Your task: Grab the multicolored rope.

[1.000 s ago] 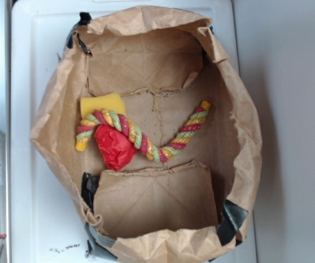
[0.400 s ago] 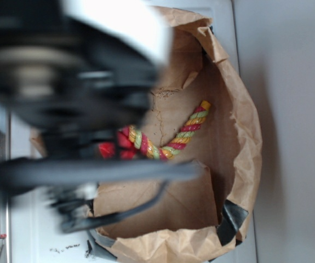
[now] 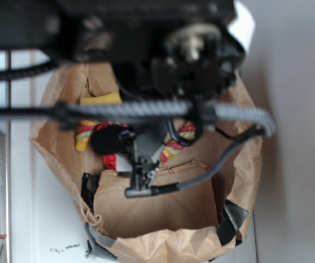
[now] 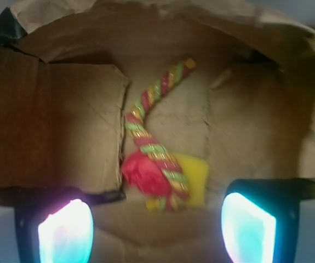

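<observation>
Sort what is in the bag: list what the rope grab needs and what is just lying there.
Needed for the grab:
- multicolored rope, lying bent on the bag floor
- gripper, jaws spread wide above the bag, holding nothing

Just lying there:
- red paper ball, touching the rope
- yellow sponge, under the rope's near end
- paper bag
</observation>
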